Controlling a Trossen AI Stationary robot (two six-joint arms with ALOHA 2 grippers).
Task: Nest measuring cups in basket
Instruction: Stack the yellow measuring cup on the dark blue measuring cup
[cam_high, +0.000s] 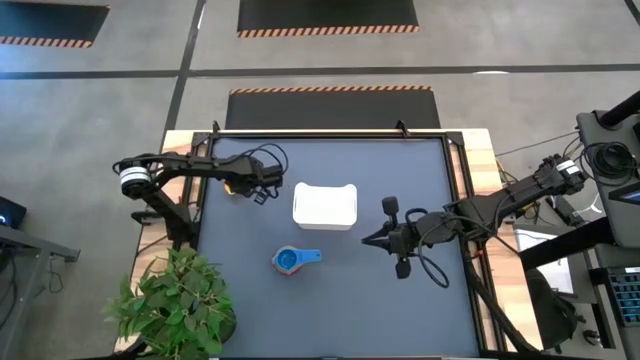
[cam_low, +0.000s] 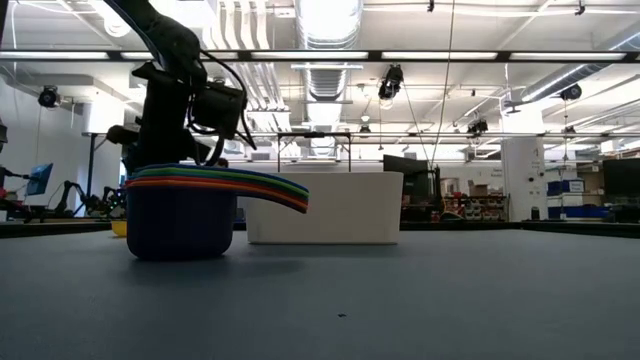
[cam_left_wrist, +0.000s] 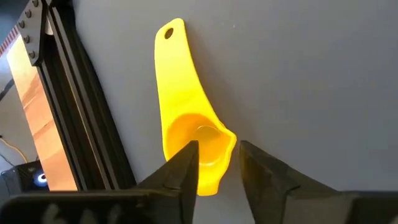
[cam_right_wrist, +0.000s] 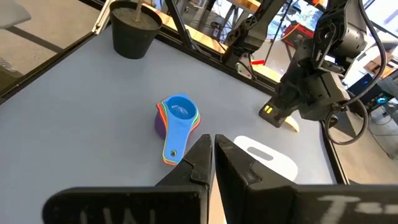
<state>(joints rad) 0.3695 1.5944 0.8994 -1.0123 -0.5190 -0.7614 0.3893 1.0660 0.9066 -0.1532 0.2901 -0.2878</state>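
Left claw (cam_left_wrist: 217, 165) sits low over the yellow cup (cam_left_wrist: 186, 118) near the worktop's (cam_high: 420, 310) left rear edge; I see its fingers apart, straddling the bowl's rim, not clamped. Risk from here: the pads pinch only the thin lip, so the cup may tip or squirt out sideways toward the frame rail (cam_left_wrist: 68, 106) (it lies close beside it). The nested stack of cups (cam_high: 293, 261), blue on top, waits on the worktop just in front of the white basket (cam_high: 325, 205), not in it. Right claw (cam_high: 368, 240) hangs mid-worktop, fingers together, empty. I can read no brands or writing anywhere.
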